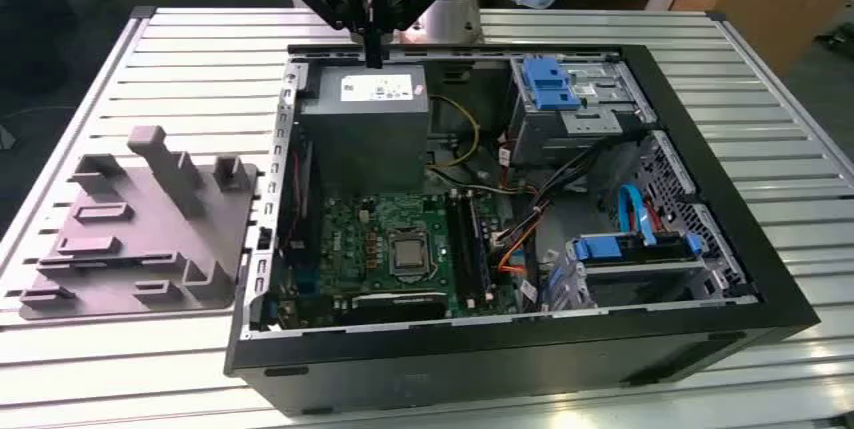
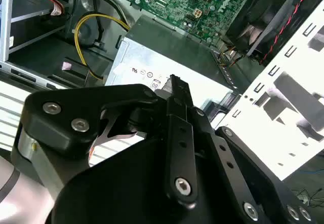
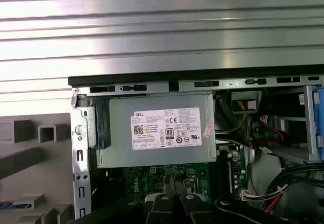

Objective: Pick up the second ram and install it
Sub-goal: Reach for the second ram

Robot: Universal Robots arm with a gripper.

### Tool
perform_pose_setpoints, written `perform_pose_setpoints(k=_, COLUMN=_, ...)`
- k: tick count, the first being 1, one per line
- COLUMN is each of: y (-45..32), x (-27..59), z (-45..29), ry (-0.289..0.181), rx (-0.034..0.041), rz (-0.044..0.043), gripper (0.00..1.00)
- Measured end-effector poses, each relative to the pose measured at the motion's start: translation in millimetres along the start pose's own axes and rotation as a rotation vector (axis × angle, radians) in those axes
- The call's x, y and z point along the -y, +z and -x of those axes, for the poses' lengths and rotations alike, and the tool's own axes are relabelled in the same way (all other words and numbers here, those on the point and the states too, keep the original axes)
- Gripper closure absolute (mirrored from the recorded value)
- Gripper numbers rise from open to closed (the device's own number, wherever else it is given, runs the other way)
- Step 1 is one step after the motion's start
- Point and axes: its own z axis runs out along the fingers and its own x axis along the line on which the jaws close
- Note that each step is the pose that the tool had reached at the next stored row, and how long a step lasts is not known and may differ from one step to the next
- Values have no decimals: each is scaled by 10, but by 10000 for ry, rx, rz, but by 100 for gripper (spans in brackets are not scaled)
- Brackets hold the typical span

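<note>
Open computer case (image 1: 534, 361) on slatted metal table (image 1: 174, 59), grey tray (image 1: 134, 239) beside, pincer (image 1: 375, 55) clenched above power supply (image 1: 360, 139)

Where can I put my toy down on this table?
Bare slats lie beside the computer case on the exterior view's right, and at the near corner by the grey tray. Inside the case it is crowded with cables.

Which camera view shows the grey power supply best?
The first wrist view: the power supply shows its whole labelled face there. The exterior view shows it at a slant. In the second wrist view the claw hides part of it.
</note>
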Motion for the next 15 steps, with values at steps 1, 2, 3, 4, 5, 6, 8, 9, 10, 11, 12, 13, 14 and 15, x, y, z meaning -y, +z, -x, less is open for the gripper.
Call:
perform_pose_setpoints(k=1, y=0, x=0, z=0, ry=0, rx=0, rz=0, gripper=90)
perform_pose_setpoints(k=2, y=0, x=0, z=0, ry=0, rx=0, rz=0, gripper=90)
perform_pose_setpoints(k=3, y=0, x=0, z=0, ry=0, rx=0, rz=0, gripper=90)
perform_pose_setpoints(k=4, y=0, x=0, z=0, ry=0, rx=0, rz=0, gripper=90)
perform_pose_setpoints(k=5, y=0, x=0, z=0, ry=0, rx=0, rz=0, gripper=90)
perform_pose_setpoints(k=6, y=0, x=0, z=0, ry=0, rx=0, rz=0, gripper=90)
perform_pose_setpoints(k=8, y=0, x=0, z=0, ry=0, rx=0, rz=0, gripper=90)
perform_pose_setpoints(k=9, y=0, x=0, z=0, ry=0, rx=0, rz=0, gripper=90)
perform_pose_setpoints(k=10, y=0, x=0, z=0, ry=0, rx=0, rz=0, gripper=90)
perform_pose_setpoints(k=11, y=0, x=0, z=0, ry=0, rx=0, rz=0, gripper=90)
perform_pose_setpoints(k=12, y=0, x=0, z=-2, ry=0, rx=1, rz=1, gripper=90)
perform_pose_setpoints(k=13, y=-1, x=1, z=-10, ry=1, rx=0, rz=-1, gripper=90)
perform_pose_setpoints(k=14, y=-1, x=1, z=-19, ry=1, rx=1, rz=-1, gripper=90)
perform_pose_setpoints(k=15, y=-1, x=2, z=-31, ry=0, rx=2, rz=-1, gripper=90)
